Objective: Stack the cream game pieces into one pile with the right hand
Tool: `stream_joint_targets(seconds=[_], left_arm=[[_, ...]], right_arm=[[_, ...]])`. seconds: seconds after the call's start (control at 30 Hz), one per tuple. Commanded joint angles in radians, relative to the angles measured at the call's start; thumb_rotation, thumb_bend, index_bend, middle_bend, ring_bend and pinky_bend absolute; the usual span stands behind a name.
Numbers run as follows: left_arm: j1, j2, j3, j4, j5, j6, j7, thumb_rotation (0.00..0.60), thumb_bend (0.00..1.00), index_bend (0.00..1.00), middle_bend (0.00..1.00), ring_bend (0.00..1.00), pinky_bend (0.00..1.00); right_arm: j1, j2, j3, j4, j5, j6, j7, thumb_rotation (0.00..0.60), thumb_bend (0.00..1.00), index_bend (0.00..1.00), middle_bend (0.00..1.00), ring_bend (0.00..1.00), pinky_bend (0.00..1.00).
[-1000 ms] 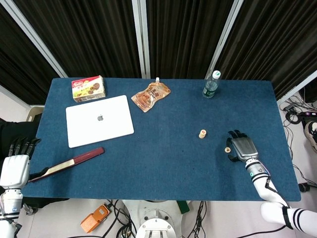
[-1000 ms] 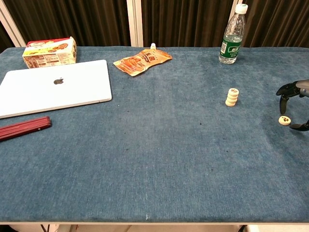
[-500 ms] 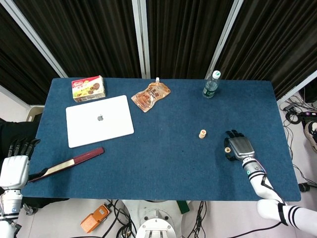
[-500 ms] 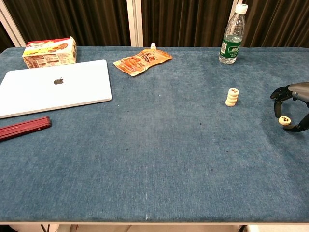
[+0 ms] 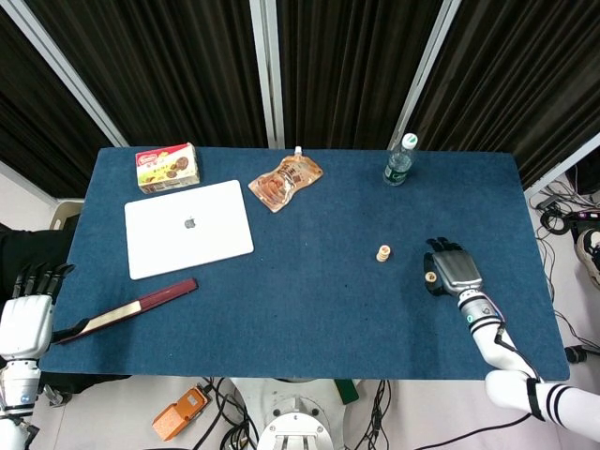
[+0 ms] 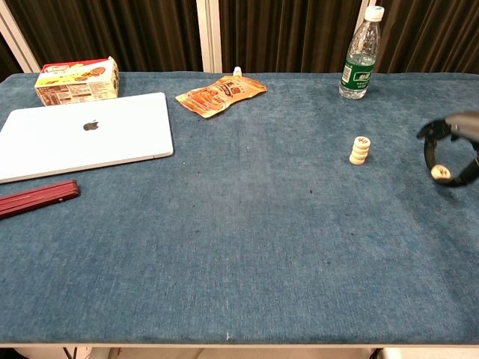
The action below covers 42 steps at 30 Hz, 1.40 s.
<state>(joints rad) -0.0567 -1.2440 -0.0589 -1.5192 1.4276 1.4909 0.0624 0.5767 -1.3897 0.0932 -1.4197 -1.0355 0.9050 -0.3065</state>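
Note:
A small stack of cream game pieces (image 5: pixel 382 253) (image 6: pixel 360 150) stands on the blue table right of centre. One loose cream piece (image 5: pixel 430 277) (image 6: pixel 441 173) is pinched in my right hand (image 5: pixel 448 270) (image 6: pixel 453 148) and lifted a little off the cloth, to the right of the stack. My left hand (image 5: pixel 28 311) hangs off the table's left edge with fingers spread and nothing in it; the chest view does not show it.
A water bottle (image 5: pixel 398 161) (image 6: pixel 360 54) stands behind the stack. A snack pouch (image 5: pixel 285 180), a white laptop (image 5: pixel 188 227), a biscuit box (image 5: pixel 166 167) and a dark red folded fan (image 5: pixel 131 307) lie on the left half.
My right hand closed its fingers around the loose cream piece and lifted it off the cloth, shifting slightly toward the stack. The left hand stayed put.

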Motion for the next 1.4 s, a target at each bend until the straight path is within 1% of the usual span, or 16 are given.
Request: stream_joint_targets(seconds=[0.03,0.17,0.3,0.47,0.57,1.3,1.4], left_arm=[[-0.001,0.0,-0.001,-0.003,0.001,0.0,0.002,0.6,0.0,0.17,0.16,0.09,0.03],[-0.004,-0.001,0.0,-0.006,0.005,-0.002,0.009,0.6,0.0,0.17,0.16,0.09,0.03],[-0.002,-0.001,0.001,-0.008,-0.001,-0.003,0.011,0.6,0.0,0.17,0.16,0.09,0.03],[0.002,-0.001,0.002,-0.007,-0.007,-0.004,0.011,0.6,0.0,0.17,0.16,0.09,0.03],[0.003,0.001,0.003,-0.008,-0.009,-0.006,0.013,0.6,0.0,0.17,0.16,0.09,0.03],[-0.001,0.002,0.0,-0.01,-0.012,-0.011,0.015,0.6,0.0,0.17,0.16,0.09,0.03],[0.001,0.002,0.0,-0.007,-0.014,-0.009,0.01,0.6,0.0,0.17,0.16,0.09,0.03]], right_arm=[[0.03,0.028,0.038,-0.042,0.005,-0.005,-0.005,0.6,0.47,0.6,0.2,0.15,0.23],[0.095,0.026,0.083,-0.05,0.056,-0.048,-0.05,0.6,0.47,0.59,0.2,0.15,0.23],[0.159,-0.011,0.102,-0.024,0.121,-0.091,-0.106,0.6,0.47,0.58,0.2,0.15,0.23],[0.205,-0.058,0.096,0.012,0.175,-0.11,-0.152,0.6,0.47,0.57,0.2,0.15,0.23],[0.216,-0.074,0.088,0.024,0.189,-0.112,-0.159,0.6,0.47,0.56,0.2,0.15,0.23],[0.249,-0.098,0.071,0.041,0.194,-0.1,-0.138,0.6,0.47,0.52,0.2,0.15,0.23],[0.251,-0.095,0.065,0.033,0.19,-0.096,-0.139,0.6,0.47,0.48,0.2,0.15,0.23]])
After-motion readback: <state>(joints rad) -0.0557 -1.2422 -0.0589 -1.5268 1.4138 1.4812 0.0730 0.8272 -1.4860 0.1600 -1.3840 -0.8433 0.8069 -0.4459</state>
